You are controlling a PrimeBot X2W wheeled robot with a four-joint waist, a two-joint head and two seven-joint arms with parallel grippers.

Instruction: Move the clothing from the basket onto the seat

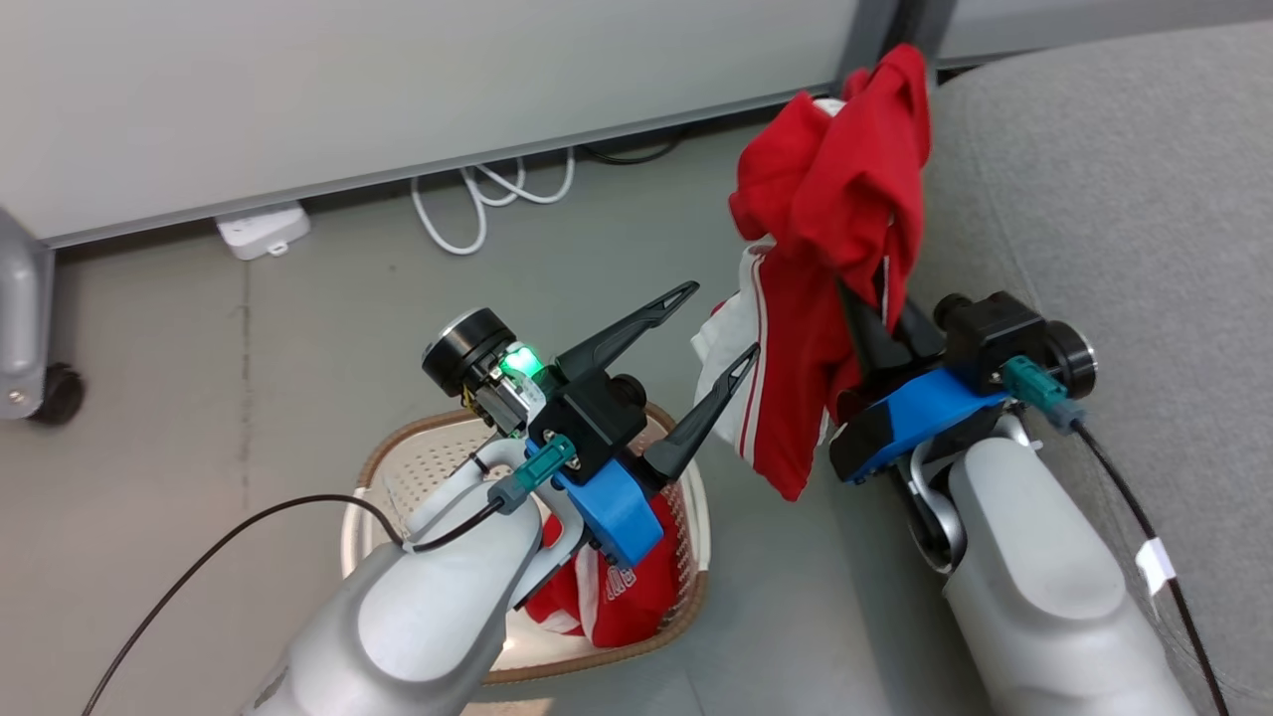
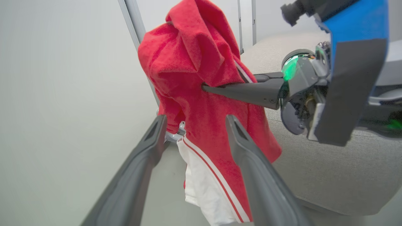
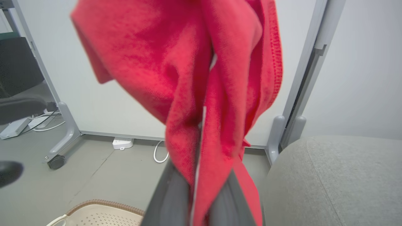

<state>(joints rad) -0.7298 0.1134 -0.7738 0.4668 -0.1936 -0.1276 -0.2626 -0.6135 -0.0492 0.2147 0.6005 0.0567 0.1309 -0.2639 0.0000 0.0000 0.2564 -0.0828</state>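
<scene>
One piece of clothing, a red garment with white panels, hangs bunched in the air beside the seat's edge, and my right gripper is shut on it. The right wrist view shows this garment draped over that gripper. My left gripper stands open just left of the cloth, apart from it. In the left wrist view its fingers frame the hanging garment. A second red garment lies in the cream basket, partly hidden under my left arm. The grey seat lies to the right.
A white partition wall runs along the back, with a power strip and a looped white cable on the grey floor at its base. A caster wheel stands at the far left. The basket rim sits below the held cloth.
</scene>
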